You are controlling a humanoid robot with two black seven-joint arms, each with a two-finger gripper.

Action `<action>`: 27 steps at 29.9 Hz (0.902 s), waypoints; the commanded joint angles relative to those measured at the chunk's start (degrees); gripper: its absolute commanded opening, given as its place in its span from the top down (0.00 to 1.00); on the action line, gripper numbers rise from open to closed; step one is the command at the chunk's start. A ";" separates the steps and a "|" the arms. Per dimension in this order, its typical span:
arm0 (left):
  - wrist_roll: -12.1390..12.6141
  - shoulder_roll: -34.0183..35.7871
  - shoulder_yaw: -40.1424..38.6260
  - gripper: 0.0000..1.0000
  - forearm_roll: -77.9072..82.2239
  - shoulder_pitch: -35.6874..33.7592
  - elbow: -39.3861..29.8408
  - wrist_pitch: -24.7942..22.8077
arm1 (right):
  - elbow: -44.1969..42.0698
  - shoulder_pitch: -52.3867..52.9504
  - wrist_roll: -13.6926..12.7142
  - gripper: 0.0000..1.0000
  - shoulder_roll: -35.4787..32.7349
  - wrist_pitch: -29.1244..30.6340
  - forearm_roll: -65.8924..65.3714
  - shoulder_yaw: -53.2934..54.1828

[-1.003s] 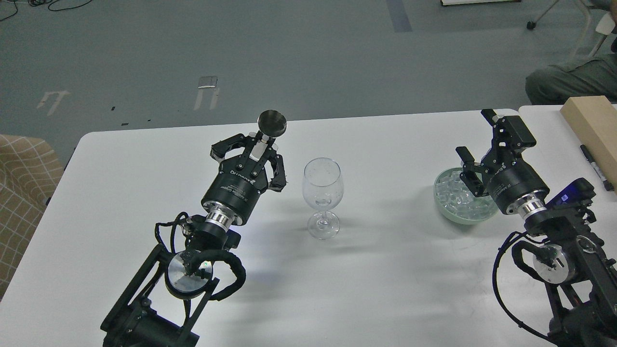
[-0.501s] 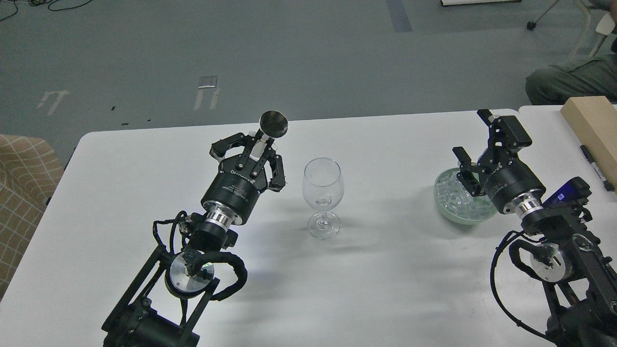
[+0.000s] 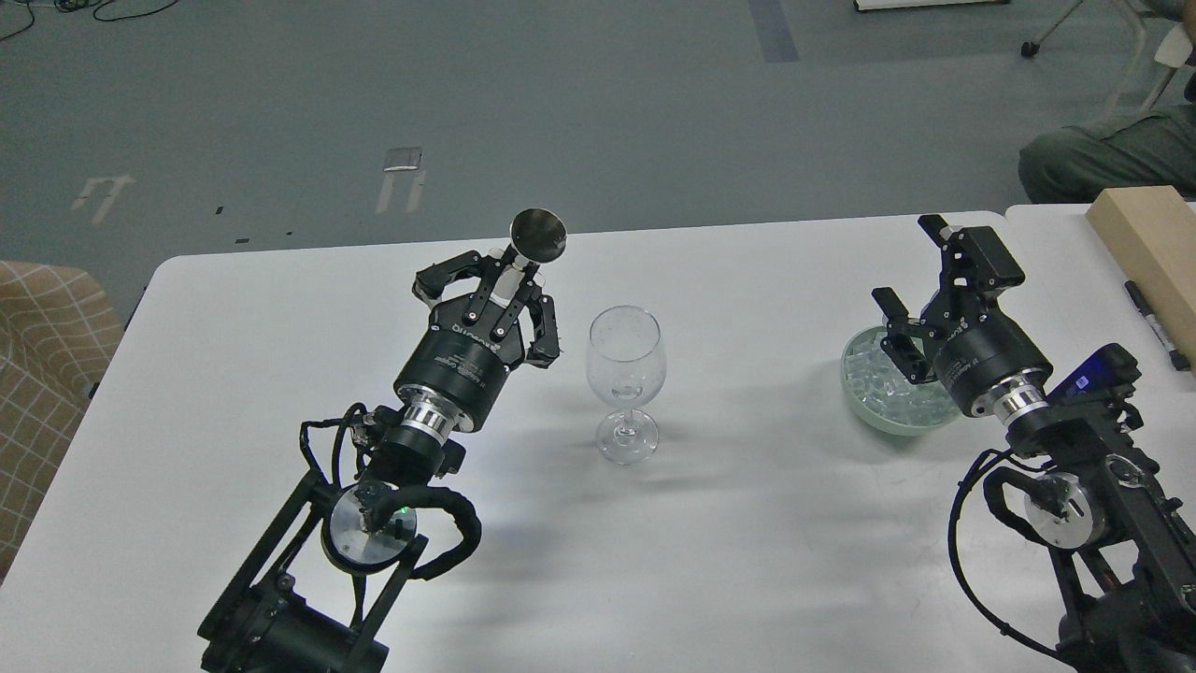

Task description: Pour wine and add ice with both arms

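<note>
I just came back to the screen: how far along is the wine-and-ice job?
Nothing looks done: the wine glass stands empty, with no wine or ice. In hand: the left gripper is shut on a small metal cup beside the glass. The right gripper hangs open over the ice in the green bowl. Pouring and adding ice remain.

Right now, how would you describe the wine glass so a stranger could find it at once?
Look at the white table; near its middle, between the two black arms, stands the wine glass. It is upright, clear and seems empty. Unlike the pale green bowl of ice at the right, it has a stem and a round foot.
</note>
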 commanded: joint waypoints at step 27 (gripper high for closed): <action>-0.22 0.00 2.20 0.91 6.32 -0.05 0.24 -0.10 | 0.02 0.00 0.00 0.00 0.00 -0.08 -0.45 -0.09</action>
